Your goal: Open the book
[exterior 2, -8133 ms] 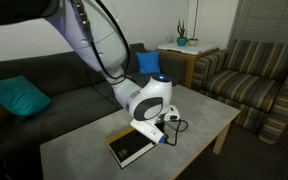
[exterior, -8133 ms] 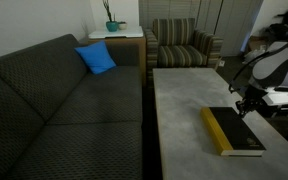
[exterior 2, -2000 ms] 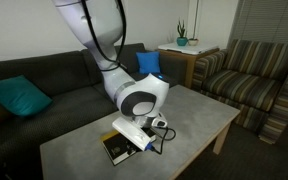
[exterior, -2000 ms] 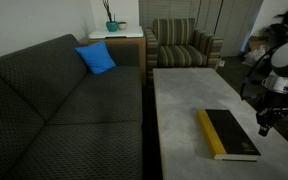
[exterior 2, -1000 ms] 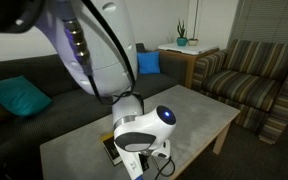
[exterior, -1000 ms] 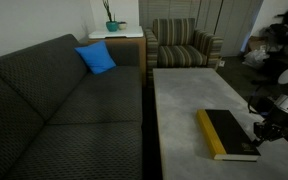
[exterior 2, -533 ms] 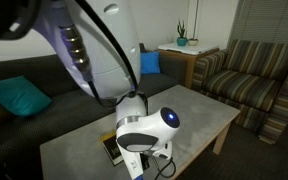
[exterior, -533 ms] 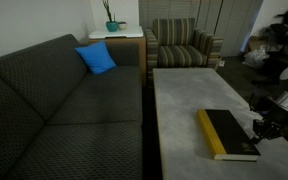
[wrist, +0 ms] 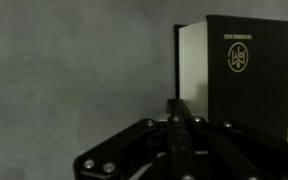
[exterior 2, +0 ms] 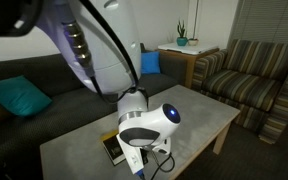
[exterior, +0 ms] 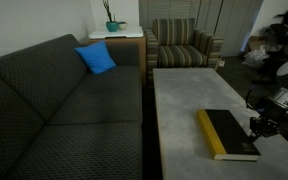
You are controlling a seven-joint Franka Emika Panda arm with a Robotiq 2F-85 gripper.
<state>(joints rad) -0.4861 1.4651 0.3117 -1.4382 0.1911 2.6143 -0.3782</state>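
Observation:
The book (exterior: 228,133) lies closed and flat on the grey table (exterior: 179,100), black cover up and yellow spine toward the sofa. In the wrist view its black cover (wrist: 250,70) with a gold emblem fills the upper right, and its white page edge (wrist: 190,60) faces my gripper. My gripper (wrist: 177,108) is shut, fingers pressed together, with the tip low at the page edge. In an exterior view the gripper (exterior: 256,131) is at the book's side away from the spine. In the exterior view toward the sofa, the arm's wrist covers most of the book (exterior 2: 111,148).
A dark sofa (exterior: 64,110) with a blue cushion (exterior: 97,58) runs along one side of the table. A striped armchair (exterior: 184,45) stands beyond its far end. The table's edge is just past the gripper. A side table with a plant (exterior 2: 182,42) stands at the back.
Since two seconds ago the gripper has moved along the book's page side and stayed low there. In the last half second it shifted only slightly. The book stays closed.

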